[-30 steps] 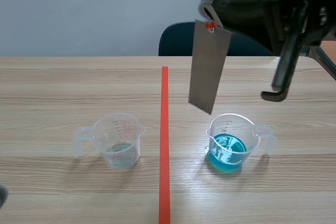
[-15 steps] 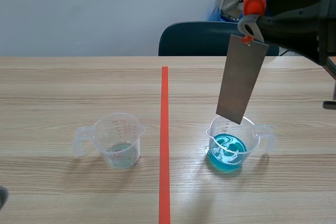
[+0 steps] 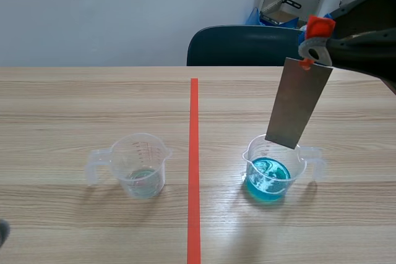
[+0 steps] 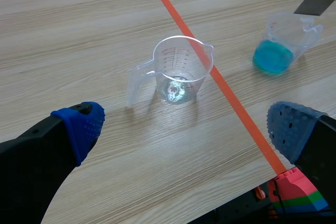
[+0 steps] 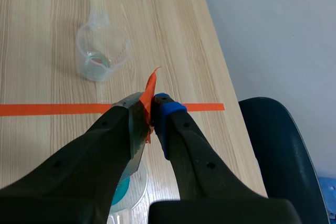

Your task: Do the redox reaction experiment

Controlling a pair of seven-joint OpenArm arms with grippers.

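Wooden table (image 3: 93, 103) is carrying the blue-liquid cup (image 3: 272, 168); your right gripper (image 3: 314, 44) is pinching the metal strip (image 3: 298, 103) by its top, hanging it just above that cup for dipping; your left gripper (image 4: 186, 127) is resting unclenched.

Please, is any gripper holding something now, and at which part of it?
The right gripper holds the grey metal strip by the orange tab at its top end. The left gripper is open, holding nothing.

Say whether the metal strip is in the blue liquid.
Out. The metal strip hangs tilted over the cup, its lower edge above the blue liquid.
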